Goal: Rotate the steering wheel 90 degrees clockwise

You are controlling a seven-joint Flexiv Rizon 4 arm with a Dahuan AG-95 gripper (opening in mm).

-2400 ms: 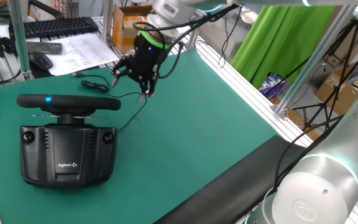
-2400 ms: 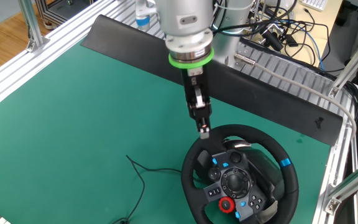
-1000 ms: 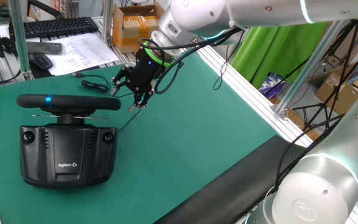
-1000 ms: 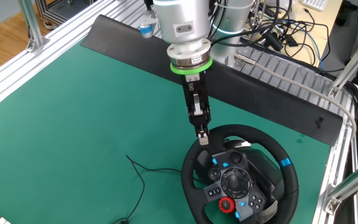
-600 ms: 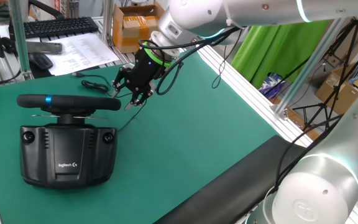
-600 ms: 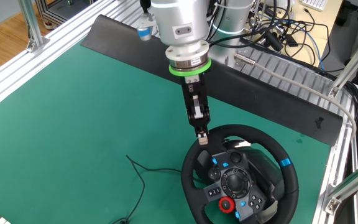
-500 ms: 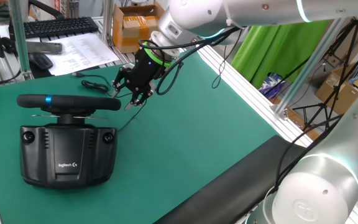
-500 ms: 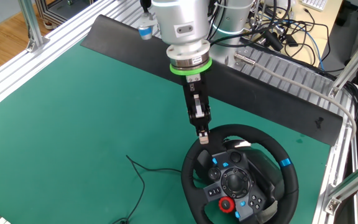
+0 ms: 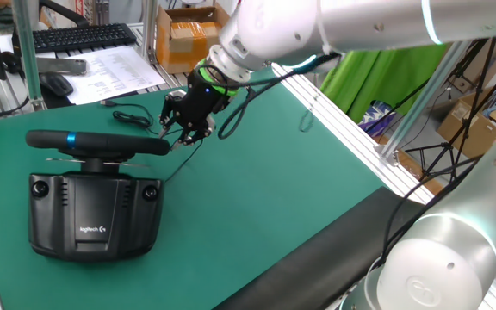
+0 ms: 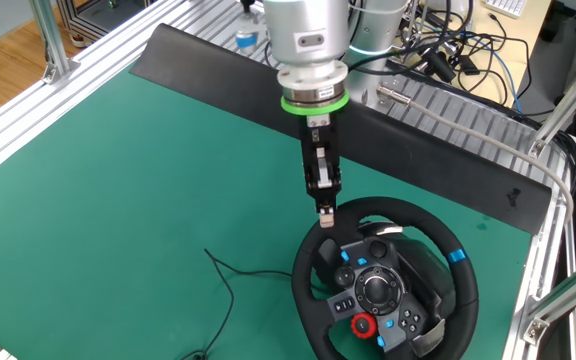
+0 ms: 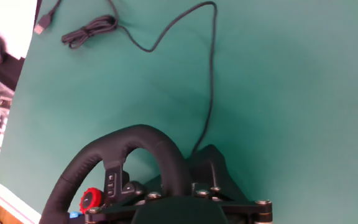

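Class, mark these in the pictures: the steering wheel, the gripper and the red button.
steering wheel [image 10: 465,295], other fixed view, right side of the rim
gripper [image 10: 326,212], other fixed view, fingertips at the rim
red button [image 10: 363,324], other fixed view, its face

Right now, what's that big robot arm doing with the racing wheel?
The robot arm has brought its gripper down to the rim of the steering wheel, which sits on a black base on the green table. Its fingers are at the side of the rim away from the blue stripe. Whether they have clamped the rim is unclear. It looks ready to turn the wheel.
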